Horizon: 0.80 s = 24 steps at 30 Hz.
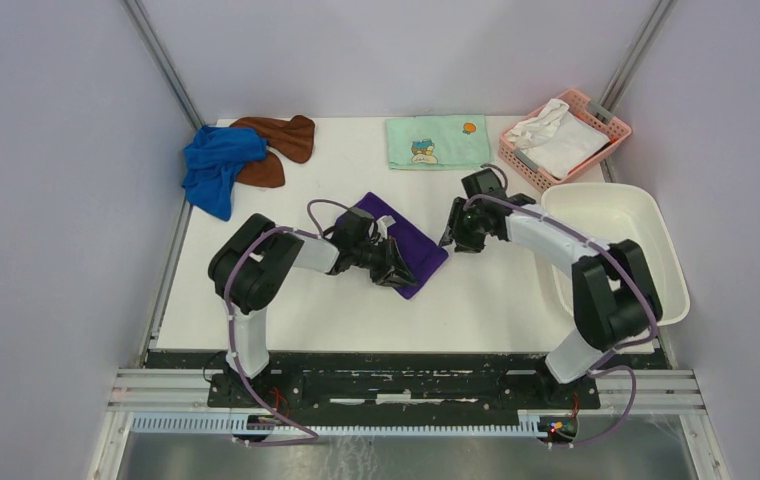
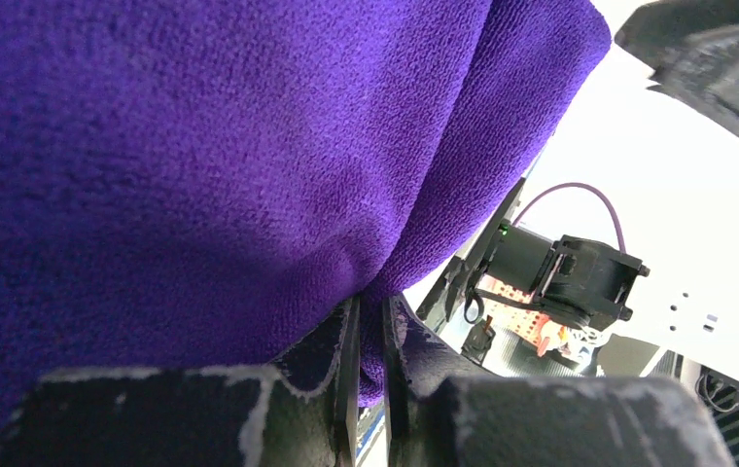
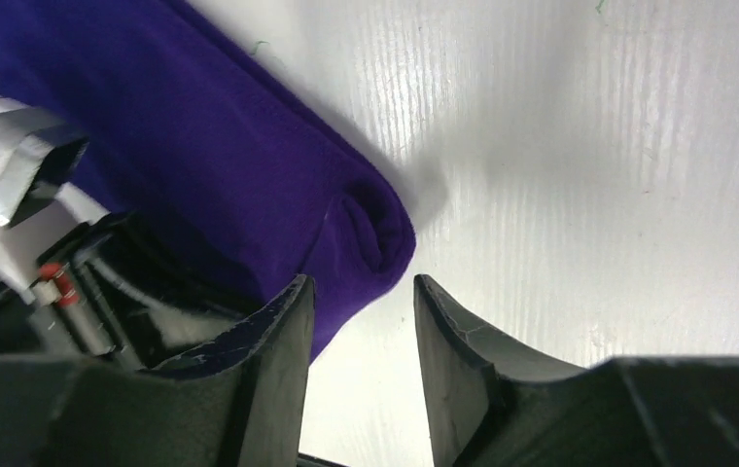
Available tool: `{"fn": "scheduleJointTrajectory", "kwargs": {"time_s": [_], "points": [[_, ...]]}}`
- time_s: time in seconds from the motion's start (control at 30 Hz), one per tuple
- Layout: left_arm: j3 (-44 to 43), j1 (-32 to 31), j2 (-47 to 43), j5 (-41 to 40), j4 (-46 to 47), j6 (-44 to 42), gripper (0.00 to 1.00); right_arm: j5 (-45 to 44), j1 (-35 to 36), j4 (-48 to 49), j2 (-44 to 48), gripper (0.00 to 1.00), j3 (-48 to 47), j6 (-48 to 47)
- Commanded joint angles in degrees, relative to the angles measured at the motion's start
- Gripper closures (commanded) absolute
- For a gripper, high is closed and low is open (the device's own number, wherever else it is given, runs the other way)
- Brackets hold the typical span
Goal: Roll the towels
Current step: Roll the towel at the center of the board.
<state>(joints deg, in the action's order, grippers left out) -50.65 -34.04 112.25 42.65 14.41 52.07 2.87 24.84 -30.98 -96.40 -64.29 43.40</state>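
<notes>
Plainly, the dark purple terry towel [image 1: 418, 250] lay on the white counter [image 1: 496, 295] just in front of the pale green cartoon-print towel [image 1: 438, 142], on the side toward the arms. It was set cornerwise and doubled over, so one corner showed a rounded fold. The royal blue towel [image 1: 214, 165] and the rust-brown towel [image 1: 281, 137] sat crumpled together well to the left of the green towel, with no gripper near them.

The left gripper [image 1: 396, 272] was narrowed almost shut, pinching a pucker of purple cloth at the edge farthest from the green towel. The right gripper [image 1: 453, 240] hovered in front of the green towel with its jaws apart and nothing between them, just beside the folded corner.

The purple towel looked light, limp and thick-piled, grippy rather than slippery, so it would likely sag from a single pinch and a loose roll could slacken. The best hold was probably the doubled edge, one gripper at each end of it. Taking both layers there should keep the roll even rather than peeling off the top layer alone.
</notes>
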Motion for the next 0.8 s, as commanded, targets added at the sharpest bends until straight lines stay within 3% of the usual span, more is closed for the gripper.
{"fn": "scheduleJointTrajectory", "kwargs": {"time_s": [0.0, 0.33, 0.77], "points": [[1.91, 0.92, -0.56, -3.1, -0.24, 1.54, 0.91, 8.56, -3.71, 11.56, 7.3, 0.49, 8.13, 0.54], [1.79, 1.17, -0.09, -2.97, -0.07, 2.01, 0.91, 18.05, -4.42, 34.91, 10.39, 0.45, 24.95, 5.8], [-0.23, 1.26, -0.45, -4.63, -4.27, 0.08, 0.89, 20.32, -4.36, 47.61, 4.66, 0.4, 28.19, 10.2]]}}
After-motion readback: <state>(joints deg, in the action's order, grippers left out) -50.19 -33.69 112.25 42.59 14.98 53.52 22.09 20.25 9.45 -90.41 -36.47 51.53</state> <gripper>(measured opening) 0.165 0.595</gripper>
